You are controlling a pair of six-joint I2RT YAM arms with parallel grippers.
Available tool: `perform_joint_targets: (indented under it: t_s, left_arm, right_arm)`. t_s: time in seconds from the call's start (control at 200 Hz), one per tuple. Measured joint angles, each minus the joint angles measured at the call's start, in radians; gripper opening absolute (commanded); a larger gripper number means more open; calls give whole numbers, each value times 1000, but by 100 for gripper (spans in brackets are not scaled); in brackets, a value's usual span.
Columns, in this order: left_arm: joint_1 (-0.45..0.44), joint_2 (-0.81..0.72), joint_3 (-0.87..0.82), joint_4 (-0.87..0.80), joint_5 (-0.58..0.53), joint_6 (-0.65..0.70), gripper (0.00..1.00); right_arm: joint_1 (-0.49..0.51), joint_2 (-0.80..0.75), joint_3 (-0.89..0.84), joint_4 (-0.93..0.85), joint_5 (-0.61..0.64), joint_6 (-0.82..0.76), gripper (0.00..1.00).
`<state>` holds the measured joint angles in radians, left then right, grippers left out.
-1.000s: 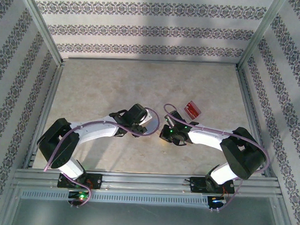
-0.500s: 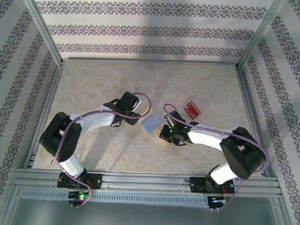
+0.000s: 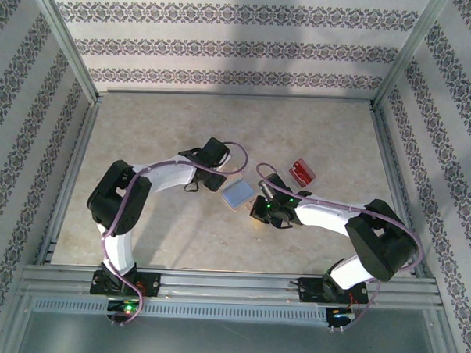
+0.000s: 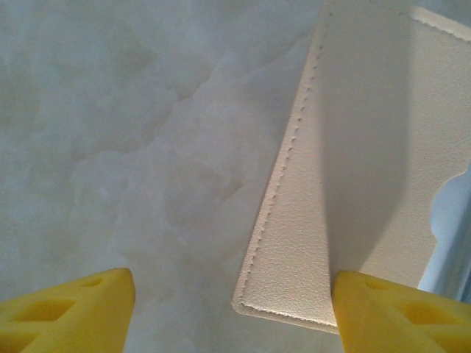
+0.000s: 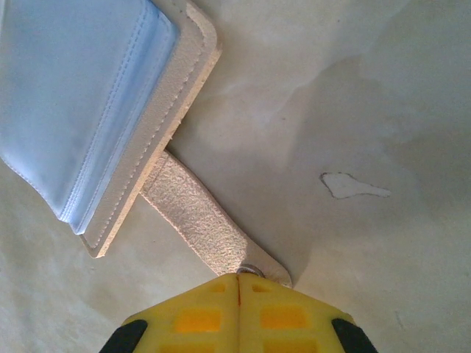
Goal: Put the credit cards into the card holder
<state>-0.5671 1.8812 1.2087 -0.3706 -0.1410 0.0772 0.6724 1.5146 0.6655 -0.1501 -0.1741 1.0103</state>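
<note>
The card holder [image 3: 237, 194] lies open mid-table, its pale blue-white inside facing up. My right gripper [image 5: 239, 278] is shut on the holder's snap tab [image 5: 193, 212], pinning it at the snap end; the holder's body [image 5: 88, 95] lies beyond. In the top view that gripper [image 3: 256, 206] sits just right of the holder. My left gripper [image 4: 234, 316] is open and low over the table, with a corner of the holder's tan flap [image 4: 346, 162] between its yellow fingertips [image 4: 66, 312]. One red credit card [image 3: 301, 171] lies flat on the table, right of the holder.
Patterned walls and aluminium rails [image 3: 76, 162] enclose the marble-look table [image 3: 160, 118]. Both arms bend inward toward the centre; the left elbow [image 3: 117, 195] stands near the front left. A small pale chip [image 5: 349, 185] marks the tabletop.
The left arm came down a little and shifted back and to the left of the card holder, its elbow swinging right. Its jaws narrowed slightly. The right gripper held still.
</note>
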Motion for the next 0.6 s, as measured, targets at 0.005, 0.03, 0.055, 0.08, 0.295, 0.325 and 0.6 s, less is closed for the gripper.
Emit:
perform_joint_targets:
  t_s: [0.005,0.03,0.055,0.08,0.295,0.325,0.6]
  left_arm:
    - [0,2,2,-2,1,0,68]
    - [0,13,13,-11,3,1,68]
    - [0,23,19,-17,6,1,68]
    - [0,30,23,-21,8,1,68]
    - [0,16,0,-46,48,4,68]
    - [0,4,-14,-47,61,8,69]
    - [-14,-161,-219,-45,141,35,71]
  right_arm:
    - [0,0,0,0,0,0,0]
    - [0,-1,0,-1,0,0,0]
    - [0,-2,0,-3,0,-1,0]
    - [0,-3,0,-6,0,-3,0]
    - [0,-34,-1,-68,1,-19,0]
    - [0,-43,-1,-78,1,-19,0]
    - [0,-111,3,-141,-1,-34,4]
